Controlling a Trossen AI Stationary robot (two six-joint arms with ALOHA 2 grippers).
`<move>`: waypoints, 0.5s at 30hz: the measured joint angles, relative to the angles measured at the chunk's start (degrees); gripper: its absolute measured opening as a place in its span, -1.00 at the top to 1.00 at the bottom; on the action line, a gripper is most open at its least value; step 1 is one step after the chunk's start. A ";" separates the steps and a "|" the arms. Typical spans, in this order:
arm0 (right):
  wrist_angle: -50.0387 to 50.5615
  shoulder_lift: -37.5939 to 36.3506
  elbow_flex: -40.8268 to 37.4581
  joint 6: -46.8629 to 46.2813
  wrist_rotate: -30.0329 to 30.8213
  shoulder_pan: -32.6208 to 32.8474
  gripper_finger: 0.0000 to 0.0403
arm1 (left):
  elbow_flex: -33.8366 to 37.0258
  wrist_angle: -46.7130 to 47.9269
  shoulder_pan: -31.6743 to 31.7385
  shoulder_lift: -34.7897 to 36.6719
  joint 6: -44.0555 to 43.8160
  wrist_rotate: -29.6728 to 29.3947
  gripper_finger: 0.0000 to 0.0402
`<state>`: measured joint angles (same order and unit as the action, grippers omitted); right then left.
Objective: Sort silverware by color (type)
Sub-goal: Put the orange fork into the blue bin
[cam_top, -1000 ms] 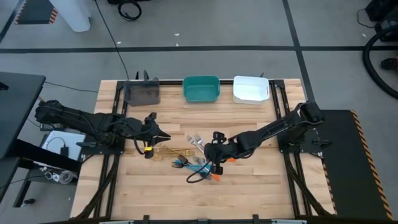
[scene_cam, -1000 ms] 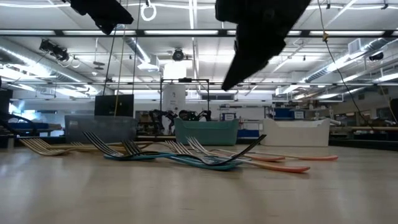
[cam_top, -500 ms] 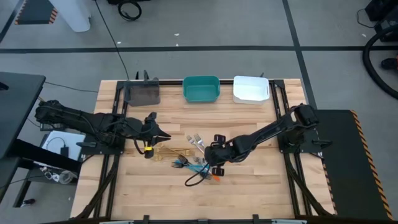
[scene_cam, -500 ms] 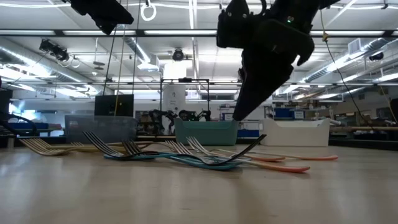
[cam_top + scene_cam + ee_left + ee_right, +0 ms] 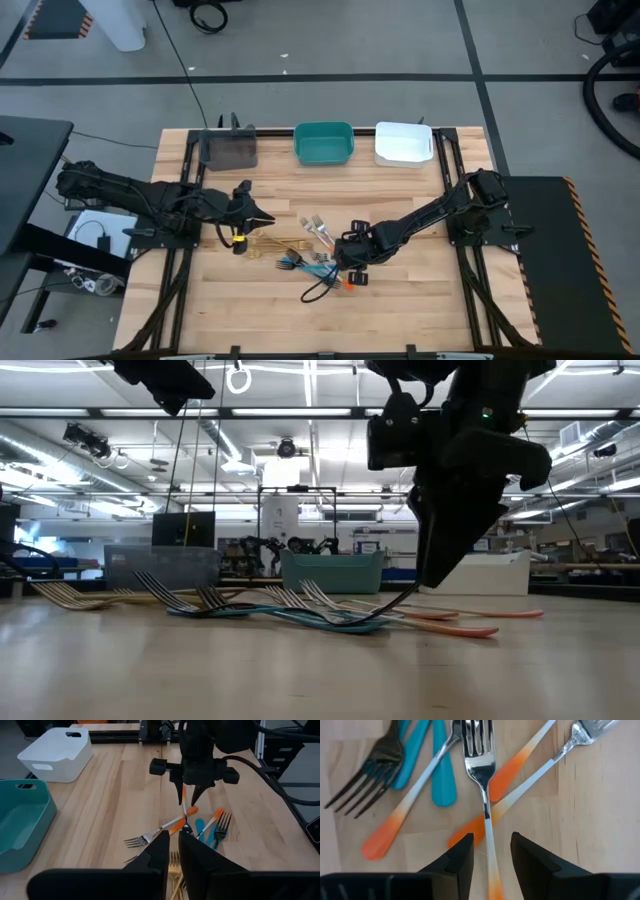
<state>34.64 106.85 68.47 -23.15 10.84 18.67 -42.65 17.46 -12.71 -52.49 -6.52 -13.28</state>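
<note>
The right gripper (image 5: 490,855) has its jaws narrowly parted astride the handle of a silver fork with an orange handle (image 5: 485,810) (no contact is visible), low over the silverware pile (image 5: 312,258) in the middle of the wooden table (image 5: 400,310). The left gripper (image 5: 262,217), fingers nearly together and empty, hovers beside the pile.

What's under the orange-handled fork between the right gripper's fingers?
The fork lies across two other orange-handled pieces, which cross beneath it on the bare wood table. The open right gripper straddles its handle; the handle's end runs out of view.
</note>
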 joint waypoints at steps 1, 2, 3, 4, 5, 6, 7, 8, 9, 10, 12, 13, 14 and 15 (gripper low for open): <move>-0.24 -0.03 0.00 0.03 0.04 0.00 0.32 | 0.01 0.05 0.00 -0.01 0.02 -0.13 0.75; -0.19 -0.03 0.02 0.11 0.16 0.00 0.32 | 0.01 0.11 0.00 -0.02 0.06 -0.25 0.75; -0.05 -0.03 0.01 0.19 0.27 0.00 0.32 | 0.02 0.04 0.00 0.00 0.09 -0.39 0.75; -0.11 -0.03 0.00 0.31 0.29 0.00 0.32 | 0.02 -0.02 0.00 0.00 0.09 -0.46 0.75; -0.44 -0.03 0.00 0.32 0.41 0.00 0.32 | 0.02 0.03 0.00 -0.02 0.09 -0.48 0.75; -0.86 -0.03 -0.11 0.32 0.73 0.00 0.32 | 0.02 0.05 0.00 -0.02 0.11 -0.47 0.75; -1.42 -0.03 -0.43 0.21 0.93 0.03 0.32 | 0.02 0.01 0.00 0.00 0.09 -0.48 0.75; -1.93 -0.03 -0.81 0.19 1.18 0.07 0.32 | 0.02 0.02 0.00 0.00 0.09 -0.48 0.75; -2.25 -0.03 -1.06 0.17 1.32 0.11 0.32 | 0.02 0.04 0.00 -0.02 0.09 -0.48 0.75; -2.74 -0.03 -1.29 0.17 1.31 0.11 0.33 | 0.00 0.03 0.00 -0.01 0.11 -0.48 0.75; -3.92 -0.05 -2.14 0.02 1.20 0.11 0.33 | 0.02 0.01 0.00 0.00 0.09 -0.48 0.75; -4.09 -0.05 -2.76 -0.18 1.05 0.11 0.34 | 0.02 0.04 0.00 0.00 0.09 -0.48 0.75; -3.73 -0.04 -3.20 -0.37 0.97 0.11 0.34 | 0.02 0.02 0.00 0.00 0.10 -0.48 0.75; -3.54 -0.03 -3.43 -0.67 0.97 0.11 0.34 | 0.02 0.02 0.00 0.00 0.10 -0.48 0.75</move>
<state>31.09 106.83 65.03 -23.82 11.81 18.79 -42.63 17.47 -12.71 -52.49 -6.42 -13.76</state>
